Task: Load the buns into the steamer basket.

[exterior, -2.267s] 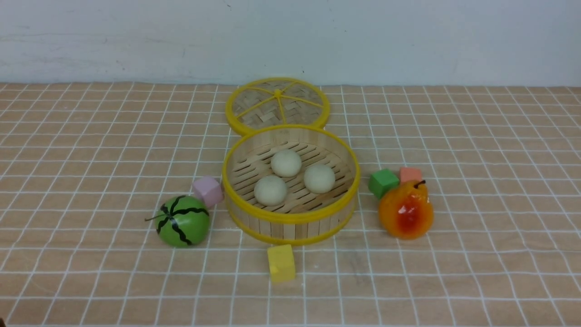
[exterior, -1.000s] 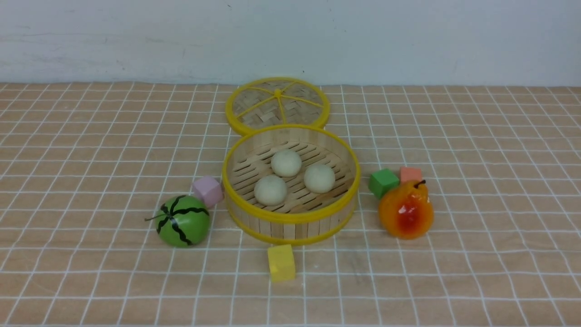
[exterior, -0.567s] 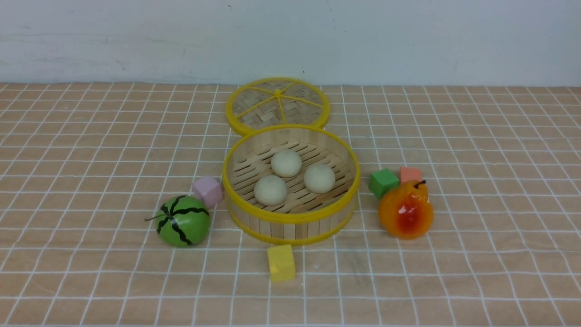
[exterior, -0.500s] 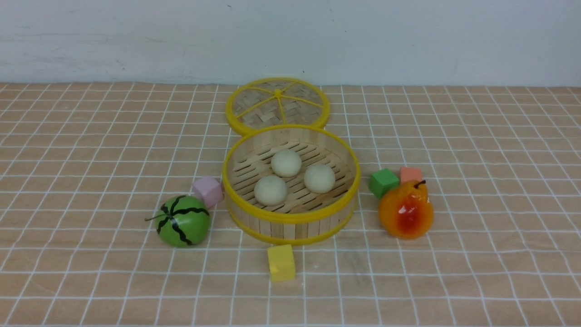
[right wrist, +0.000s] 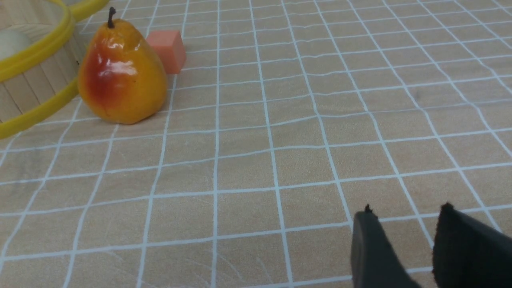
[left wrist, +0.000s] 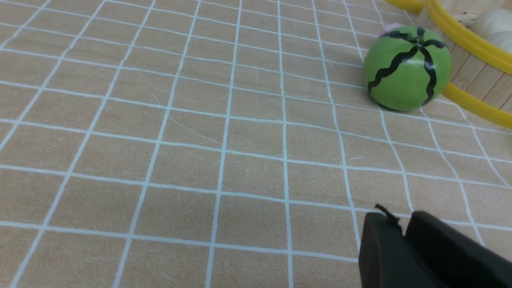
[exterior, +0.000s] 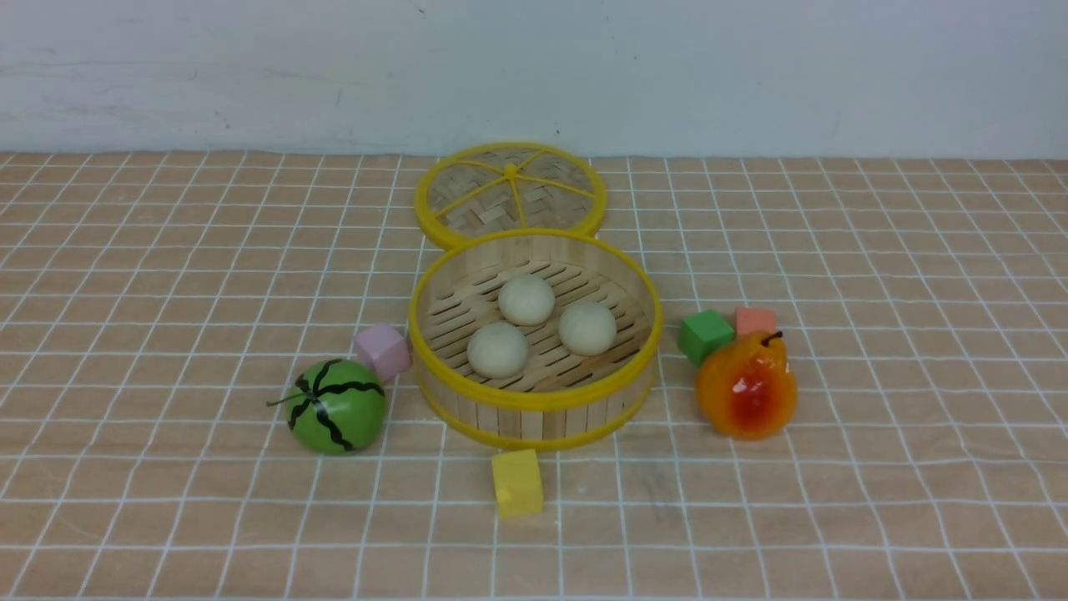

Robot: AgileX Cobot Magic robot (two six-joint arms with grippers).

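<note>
Looking from the front, I see all three buns (exterior: 541, 325) lying on the slatted floor of the steamer basket (exterior: 534, 399), close together but not stacked. No bun is left on the table (exterior: 167, 250), so to my eye the task is complete. The lid (exterior: 510, 193) lies flat behind the basket, and neither arm is visible here.

In the left wrist view, the left gripper (left wrist: 404, 224) hangs low over bare cloth, well apart from the watermelon toy (left wrist: 407, 68). Its jaws are nearly pressed together, with only a thin gap, and they hold nothing.

In the right wrist view, the right gripper (right wrist: 406, 222) is also over bare cloth, far from the pear (right wrist: 120, 76). Its jaws stand a little spread, with table showing between them, and they are empty.
</note>
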